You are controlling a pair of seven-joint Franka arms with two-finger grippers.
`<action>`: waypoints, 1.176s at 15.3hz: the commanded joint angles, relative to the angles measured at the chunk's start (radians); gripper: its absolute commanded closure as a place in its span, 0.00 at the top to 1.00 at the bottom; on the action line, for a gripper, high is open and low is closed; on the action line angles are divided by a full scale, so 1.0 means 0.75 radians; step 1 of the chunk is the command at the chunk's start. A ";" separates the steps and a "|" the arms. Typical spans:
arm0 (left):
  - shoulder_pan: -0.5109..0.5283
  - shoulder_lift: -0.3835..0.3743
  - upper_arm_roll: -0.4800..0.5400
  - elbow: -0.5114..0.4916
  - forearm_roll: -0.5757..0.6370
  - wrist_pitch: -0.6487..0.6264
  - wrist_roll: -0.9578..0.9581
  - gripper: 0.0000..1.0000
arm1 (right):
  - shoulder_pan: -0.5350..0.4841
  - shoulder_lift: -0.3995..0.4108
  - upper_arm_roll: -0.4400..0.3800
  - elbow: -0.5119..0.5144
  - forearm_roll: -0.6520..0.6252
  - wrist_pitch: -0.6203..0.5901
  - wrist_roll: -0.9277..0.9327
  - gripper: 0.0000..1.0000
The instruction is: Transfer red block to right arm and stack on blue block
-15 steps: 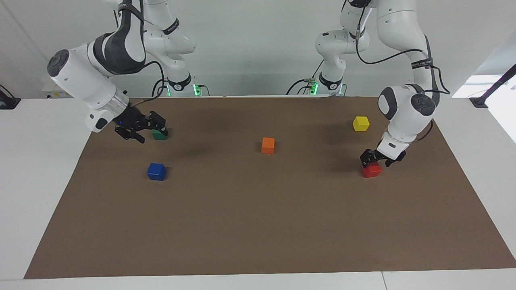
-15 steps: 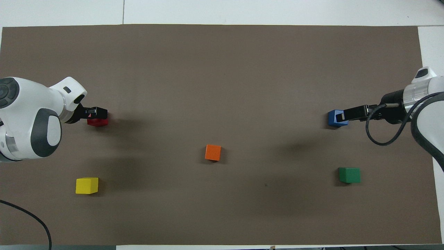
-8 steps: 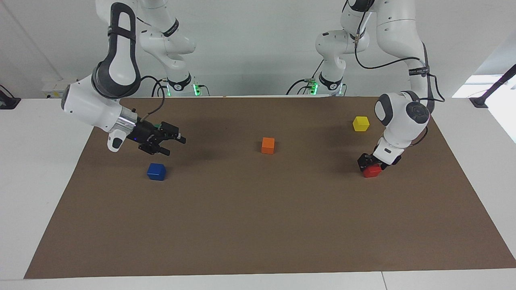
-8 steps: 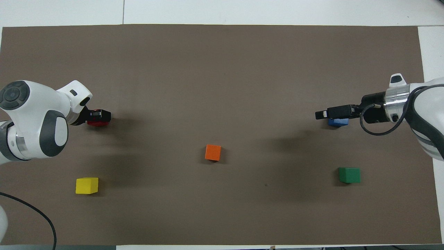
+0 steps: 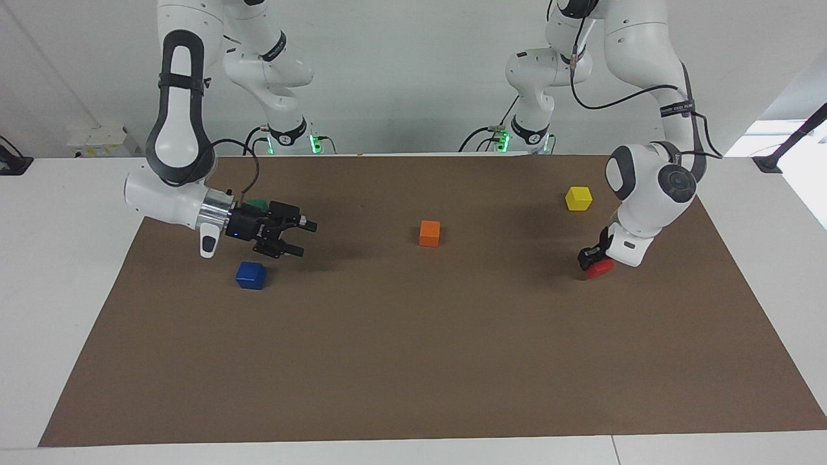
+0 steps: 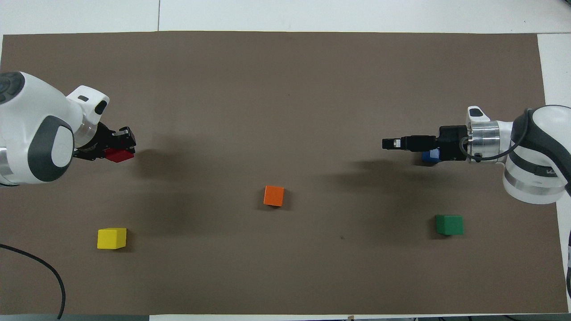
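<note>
Facing view shows the left gripper [image 5: 593,259] with its fingers [image 5: 585,257] closed on the red block [image 5: 602,267], which sits tilted, at or just off the brown mat [image 5: 413,361] on the bench. From the orange block [image 5: 429,233] as landmark, the red block lies toward the left arm's end, the blue block [image 5: 251,275] toward the right arm's end, both a little farther from the robots. The right gripper [image 5: 298,234] hangs above the mat close to the blue block, fingers spread and empty, pointing toward the orange block. By my reading the pick is done; handover and stacking remain.
</note>
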 commanded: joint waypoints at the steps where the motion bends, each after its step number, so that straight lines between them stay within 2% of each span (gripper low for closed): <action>1: -0.017 0.003 -0.079 0.302 -0.140 -0.314 -0.324 0.00 | 0.023 0.016 0.013 0.001 0.119 -0.131 -0.035 1.00; 3: -0.017 -0.012 -0.129 0.341 -0.265 -0.355 -0.558 0.00 | 0.043 0.067 0.013 0.001 0.205 -0.260 -0.039 1.00; 7: -0.015 -0.116 -0.241 0.329 -0.445 -0.343 -0.996 0.00 | 0.158 0.125 0.015 -0.008 0.432 -0.416 -0.070 1.00; 10: -0.041 -0.175 -0.256 0.268 -0.576 -0.323 -1.108 0.00 | 0.235 0.170 0.015 -0.034 0.624 -0.553 -0.113 1.00; 12: -0.072 -0.194 -0.260 0.225 -0.657 -0.300 -1.333 0.00 | 0.258 0.170 0.015 -0.042 0.692 -0.602 -0.113 1.00; 15: -0.123 -0.237 -0.260 0.119 -0.815 -0.143 -1.542 0.00 | 0.336 0.211 0.015 -0.081 0.855 -0.763 -0.121 1.00; 18: -0.180 -0.263 -0.260 0.072 -0.944 -0.096 -1.634 0.00 | 0.373 0.282 0.015 -0.085 0.905 -0.843 -0.198 1.00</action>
